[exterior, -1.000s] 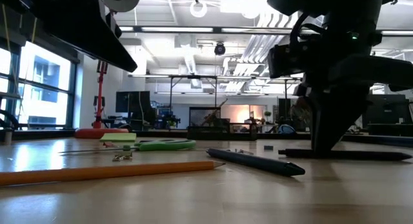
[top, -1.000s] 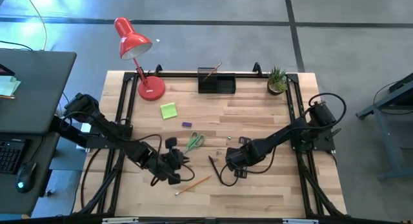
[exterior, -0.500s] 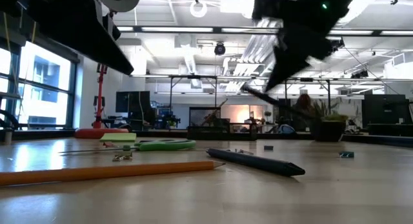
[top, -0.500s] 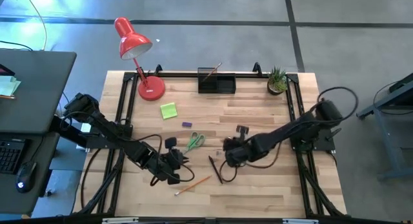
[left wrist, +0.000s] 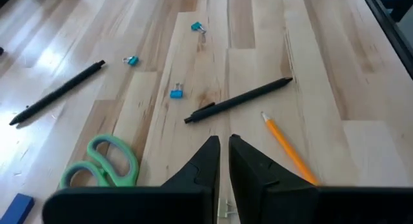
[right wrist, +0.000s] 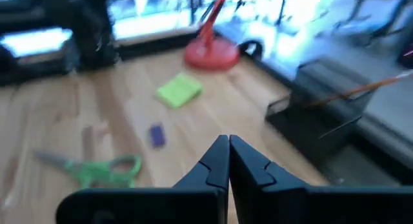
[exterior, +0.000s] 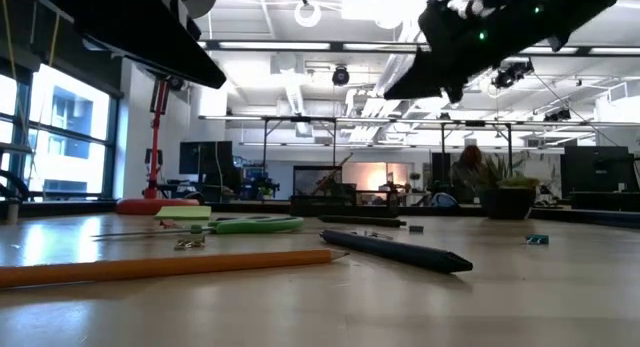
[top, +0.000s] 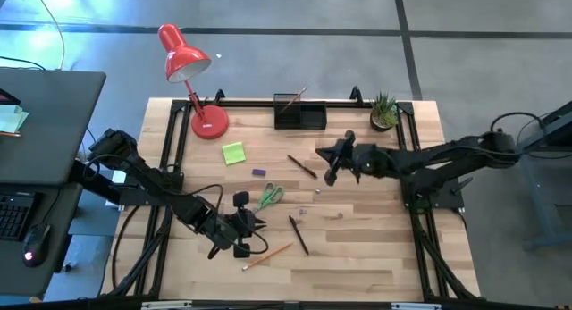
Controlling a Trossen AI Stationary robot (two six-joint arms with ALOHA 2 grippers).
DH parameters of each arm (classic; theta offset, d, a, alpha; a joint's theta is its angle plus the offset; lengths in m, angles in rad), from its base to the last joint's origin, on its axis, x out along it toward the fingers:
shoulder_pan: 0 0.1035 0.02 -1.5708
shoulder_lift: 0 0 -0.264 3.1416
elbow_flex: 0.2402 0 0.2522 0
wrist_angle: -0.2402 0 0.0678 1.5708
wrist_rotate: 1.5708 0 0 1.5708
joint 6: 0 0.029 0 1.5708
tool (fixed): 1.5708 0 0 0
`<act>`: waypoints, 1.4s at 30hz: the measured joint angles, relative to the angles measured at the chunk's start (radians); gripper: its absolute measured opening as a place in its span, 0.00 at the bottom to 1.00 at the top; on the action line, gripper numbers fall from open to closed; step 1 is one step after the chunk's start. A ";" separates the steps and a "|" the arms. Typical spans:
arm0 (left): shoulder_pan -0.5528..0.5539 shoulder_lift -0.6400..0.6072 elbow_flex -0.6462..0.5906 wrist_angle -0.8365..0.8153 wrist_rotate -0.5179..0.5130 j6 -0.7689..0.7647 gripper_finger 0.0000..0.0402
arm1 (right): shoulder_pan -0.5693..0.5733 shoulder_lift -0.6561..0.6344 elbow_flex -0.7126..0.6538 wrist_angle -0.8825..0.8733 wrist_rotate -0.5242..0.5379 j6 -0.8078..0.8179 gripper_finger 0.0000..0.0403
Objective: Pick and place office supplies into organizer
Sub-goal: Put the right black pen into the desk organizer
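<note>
High view: I see my right gripper (top: 327, 173) pressed together and empty, raised over the middle of the table (top: 357, 256), just right of a dark pen (top: 301, 166). My left gripper (top: 253, 225) hangs well above the table near the front left, fingers nearly together and empty, close to the green scissors (top: 271, 196), a second pen (top: 298, 235) and a pencil (top: 267, 255). The organizer (top: 300, 113) stands at the far edge, one pencil in it.
</note>
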State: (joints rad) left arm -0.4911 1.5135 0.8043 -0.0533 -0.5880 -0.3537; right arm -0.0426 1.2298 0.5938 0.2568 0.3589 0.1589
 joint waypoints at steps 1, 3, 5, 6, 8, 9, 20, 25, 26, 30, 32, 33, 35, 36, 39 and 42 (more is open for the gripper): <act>0.002 0.000 0.000 0.000 0.000 0.011 0.04 | -0.019 0.004 0.015 -0.050 -0.026 0.012 0.00; 0.011 0.000 0.000 0.003 -0.005 0.025 0.04 | -0.050 0.037 0.061 -0.142 -0.061 0.027 0.01; 0.015 0.000 0.000 0.008 -0.006 0.025 0.04 | -0.072 0.082 0.117 -0.261 -0.109 0.035 0.03; 0.015 0.000 0.000 0.008 -0.008 0.025 0.05 | -0.079 0.112 0.147 -0.310 -0.139 0.043 0.05; 0.016 0.000 0.000 0.005 -0.008 0.033 0.05 | -0.081 0.163 0.196 -0.408 -0.186 0.048 0.09; 0.014 0.000 0.000 -0.001 -0.007 0.033 0.05 | -0.075 0.188 0.215 -0.430 -0.192 0.050 0.11; 0.010 0.000 0.000 -0.030 0.017 -0.036 0.02 | -0.056 0.454 0.239 -0.367 -0.160 0.045 0.30; 0.004 0.000 0.000 -0.034 0.022 -0.033 0.02 | -0.062 0.499 0.286 -0.400 -0.180 0.030 0.31; 0.006 0.000 0.000 -0.032 0.021 -0.026 0.02 | -0.062 0.505 0.292 -0.417 -0.178 0.024 0.31; 0.008 0.000 0.000 -0.019 -0.016 0.066 0.01 | -0.049 0.516 0.304 -0.487 -0.151 0.019 0.29; 0.015 0.000 0.001 -0.018 -0.070 0.139 0.00 | -0.041 0.512 0.304 -0.523 -0.130 0.018 0.29; 0.022 0.000 0.006 -0.016 -0.087 0.176 0.00 | -0.035 0.501 0.303 -0.547 -0.119 0.019 0.28; 0.060 0.000 0.023 -0.010 -0.086 0.247 0.00 | -0.020 0.469 0.303 -0.566 -0.104 0.020 0.28; 0.089 0.000 0.034 -0.010 -0.063 0.276 0.01 | -0.010 0.447 0.303 -0.585 -0.099 0.024 0.28; 0.204 0.000 0.058 0.007 0.101 0.337 0.03 | 0.026 0.380 0.300 -0.615 -0.103 0.044 0.28; 0.314 0.012 0.076 0.058 0.266 0.410 0.06 | 0.065 0.316 0.286 -0.656 -0.158 0.067 0.28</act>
State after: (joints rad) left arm -0.1775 1.5257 0.8802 0.0048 -0.3224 0.0559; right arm 0.0225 1.5458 0.8798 -0.3997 0.2005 0.2259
